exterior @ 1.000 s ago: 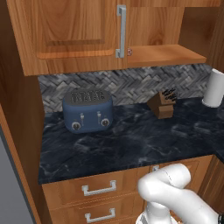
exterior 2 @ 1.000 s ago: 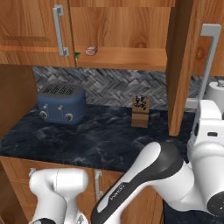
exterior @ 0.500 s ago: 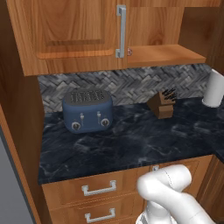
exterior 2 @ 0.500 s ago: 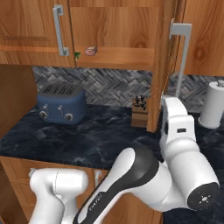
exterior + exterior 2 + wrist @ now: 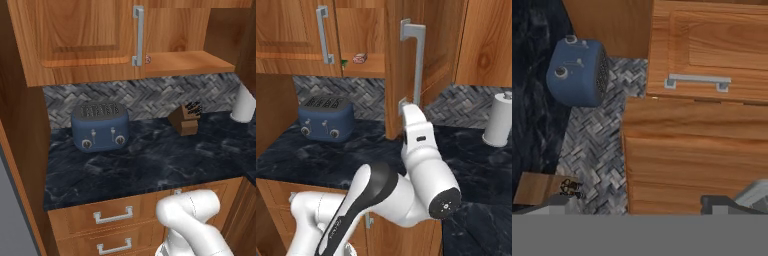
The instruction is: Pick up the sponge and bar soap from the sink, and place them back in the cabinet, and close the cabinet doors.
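Note:
The cabinet (image 5: 371, 73) holds the pinkish bar soap (image 5: 360, 58) on its shelf, with the sponge (image 5: 344, 63) as a green speck just left of it. The soap (image 5: 148, 59) also peeks out beside the shut left door (image 5: 85, 40). The right cabinet door (image 5: 393, 70) stands partly swung in, its silver handle (image 5: 415, 60) facing out. My gripper (image 5: 642, 207) is open, its fingertips (image 5: 558, 202) wide apart against that door's panel (image 5: 697, 155). My wrist (image 5: 417, 131) rises right below the handle. The sink is out of view.
A blue toaster (image 5: 100, 125) and a knife block (image 5: 186, 119) stand on the dark marble counter (image 5: 150, 160). A paper towel roll (image 5: 500, 119) is at the right. Drawers (image 5: 112, 216) sit below the counter edge.
The right cabinet door has swung left toward shut, and my arm has moved left with it. The gripper has stayed open.

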Robot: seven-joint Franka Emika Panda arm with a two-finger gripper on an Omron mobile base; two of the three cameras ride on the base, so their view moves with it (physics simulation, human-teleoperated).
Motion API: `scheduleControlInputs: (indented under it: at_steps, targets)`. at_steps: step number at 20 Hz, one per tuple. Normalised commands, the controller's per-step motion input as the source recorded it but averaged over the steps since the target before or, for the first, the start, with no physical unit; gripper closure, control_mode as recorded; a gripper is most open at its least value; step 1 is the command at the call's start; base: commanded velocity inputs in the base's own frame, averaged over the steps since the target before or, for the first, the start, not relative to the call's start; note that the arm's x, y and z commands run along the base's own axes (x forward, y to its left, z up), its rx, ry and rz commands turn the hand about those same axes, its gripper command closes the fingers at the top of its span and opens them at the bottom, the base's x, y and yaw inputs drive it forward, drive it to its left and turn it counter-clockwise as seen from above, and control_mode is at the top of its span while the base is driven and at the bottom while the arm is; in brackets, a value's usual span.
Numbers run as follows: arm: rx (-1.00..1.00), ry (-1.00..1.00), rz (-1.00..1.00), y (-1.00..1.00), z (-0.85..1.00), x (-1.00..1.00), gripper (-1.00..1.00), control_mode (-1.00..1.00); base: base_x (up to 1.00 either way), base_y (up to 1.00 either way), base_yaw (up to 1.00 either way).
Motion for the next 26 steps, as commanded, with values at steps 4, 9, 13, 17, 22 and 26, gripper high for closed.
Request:
scheduleControlInputs:
  at_steps: [4,9,13,17,22,26]
  targets:
    - [0.00,0.00,0.06,0.83,0.00,0.41,-1.00,-1.00,0.00,0.00,0.00]
    - [0.00,0.00,0.01,0.84,0.00,0.50,-1.00,-1.00,0.00,0.00,0.00]
    - [0.00,0.00,0.00,0.80,0.00,0.54,-1.00,-1.00,0.00,0.00,0.00]
    - [0.00,0.00,0.00,0.78,0.00,0.61,-1.00,-1.00,0.00,0.00,0.00]
    - [0.00,0.00,0.00,0.76,0.00,0.68,-1.00,-1.00,0.00,0.00,0.00]
    - [0.00,0.00,0.00,0.66,0.00,0.79,-1.00,-1.00,0.00,0.00,0.00]
